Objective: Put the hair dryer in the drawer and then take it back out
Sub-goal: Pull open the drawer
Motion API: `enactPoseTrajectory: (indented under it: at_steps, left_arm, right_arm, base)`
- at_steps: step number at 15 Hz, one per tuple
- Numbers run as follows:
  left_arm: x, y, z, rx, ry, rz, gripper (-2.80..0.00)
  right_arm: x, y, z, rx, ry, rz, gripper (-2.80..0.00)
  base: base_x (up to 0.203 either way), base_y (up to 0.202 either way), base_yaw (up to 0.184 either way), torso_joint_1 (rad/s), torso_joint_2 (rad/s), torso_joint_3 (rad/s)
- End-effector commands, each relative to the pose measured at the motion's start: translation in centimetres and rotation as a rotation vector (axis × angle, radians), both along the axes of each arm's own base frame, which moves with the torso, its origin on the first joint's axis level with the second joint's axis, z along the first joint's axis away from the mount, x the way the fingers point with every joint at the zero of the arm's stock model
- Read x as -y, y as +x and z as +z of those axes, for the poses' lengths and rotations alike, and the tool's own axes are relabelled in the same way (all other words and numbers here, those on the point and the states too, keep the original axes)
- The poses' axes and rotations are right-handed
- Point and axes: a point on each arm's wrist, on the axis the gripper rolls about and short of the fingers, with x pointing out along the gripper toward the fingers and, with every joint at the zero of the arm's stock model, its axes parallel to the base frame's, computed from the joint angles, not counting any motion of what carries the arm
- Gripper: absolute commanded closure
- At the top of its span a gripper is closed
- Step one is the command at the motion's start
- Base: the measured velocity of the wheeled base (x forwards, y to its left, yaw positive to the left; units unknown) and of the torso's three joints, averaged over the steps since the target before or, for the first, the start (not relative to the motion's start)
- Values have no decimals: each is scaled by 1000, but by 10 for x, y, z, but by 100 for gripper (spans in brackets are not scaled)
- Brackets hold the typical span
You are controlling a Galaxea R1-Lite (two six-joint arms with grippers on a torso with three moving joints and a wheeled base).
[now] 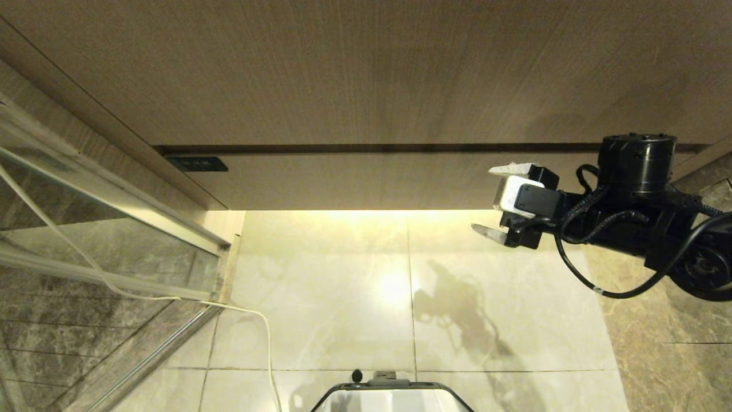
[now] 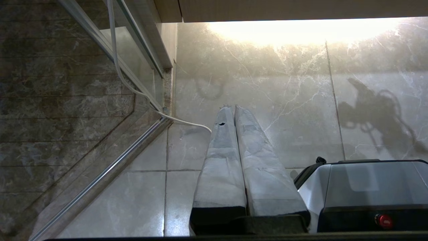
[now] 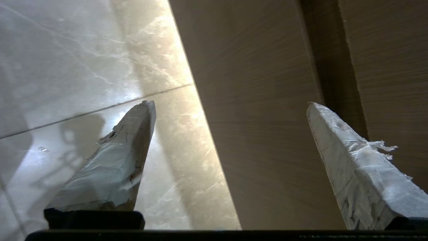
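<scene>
1. We see the right gripper [image 1: 490, 200] at the right of the head view, held out sideways in front of the cabinet, with its two tape-wrapped fingers [image 3: 127, 157] spread wide and nothing between them.
2. In the right wrist view the wood-grain front of the drawer [image 3: 254, 134] fills the gap between those fingers; one finger stands over the floor [image 3: 67, 60], the other over the dark seam above the drawer front.
3. The drawer [image 1: 354, 180] is the low wood-grain band under the dark horizontal gap in the head view. It sits pushed in, its front flush with the cabinet, with a taller wood-grain panel [image 1: 366, 68] above it.
4. The hair dryer does not show in any of our views, so we cannot tell where it lies.
5. The left gripper [image 2: 234, 108] hangs low beside the robot's base [image 2: 367, 187], pointing at the floor. Its two wrapped fingers are pressed together along their length, gripping nothing.
6. A thin white cable [image 1: 114, 280] runs down along the glass partition [image 1: 86, 229] at the left and trails across the pale marble tiles toward the base.
7. A strip of warm light glows on the floor just under the drawer's lower edge, and the shadow of the right arm [image 1: 463, 309] falls on the tiles below the gripper.
8. A small dark label [image 1: 197, 164] sits at the left end of the dark gap above the drawer.
</scene>
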Motion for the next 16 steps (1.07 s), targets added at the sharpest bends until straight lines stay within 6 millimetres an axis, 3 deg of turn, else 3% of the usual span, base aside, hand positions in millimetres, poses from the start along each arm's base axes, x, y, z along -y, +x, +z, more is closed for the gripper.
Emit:
enactPoseTrajectory:
  at_steps: [1,9,16]
  left_arm:
    - [0,0,0,-2,0,-1,0]
    - [0,0,0,-2,0,0,0]
    - [0,0,0,-2,0,0,0]
  right_arm:
    - [1,17,-6,0,-7,-18,-280]
    - [7,37,-2,81,15,-46,-280]
    - [5,41,-9,79,13,-50,-280]
  base:
    - [0,0,0,0,0,0]
    - [0,0,0,0,0,0]
    - [0,0,0,0,0,0]
